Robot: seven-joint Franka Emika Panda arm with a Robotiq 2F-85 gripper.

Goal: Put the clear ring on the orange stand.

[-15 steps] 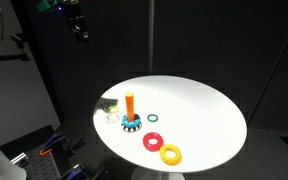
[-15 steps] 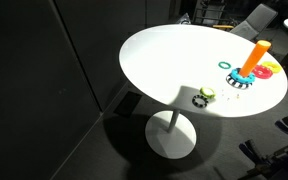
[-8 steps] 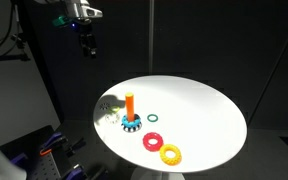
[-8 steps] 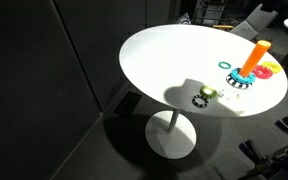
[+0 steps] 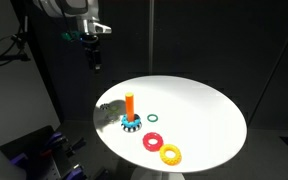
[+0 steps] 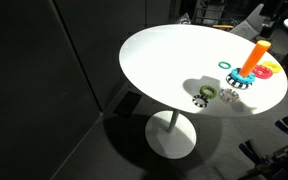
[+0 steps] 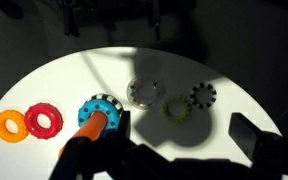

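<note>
The orange stand (image 5: 130,104) is an upright orange peg on a blue toothed base, at the near-left part of the round white table; it also shows in the other exterior view (image 6: 254,57) and in the wrist view (image 7: 94,122). The clear ring (image 7: 145,91) lies flat on the table just beside the blue base, apart from it. My gripper (image 5: 93,60) hangs high above the table's left edge, well away from both. In the wrist view its two dark fingers stand wide apart and empty (image 7: 169,150).
A thin green ring (image 5: 154,116), a red ring (image 5: 153,141) and a yellow ring (image 5: 171,154) lie near the stand. An olive gear (image 7: 176,108) and a black gear (image 7: 202,95) lie next to the clear ring. The table edge (image 6: 144,85) is close by them.
My gripper has moved right and lower, toward the table. Its shadow now covers the small gears and the clear ring beside the stand. Nothing on the table has moved.
</note>
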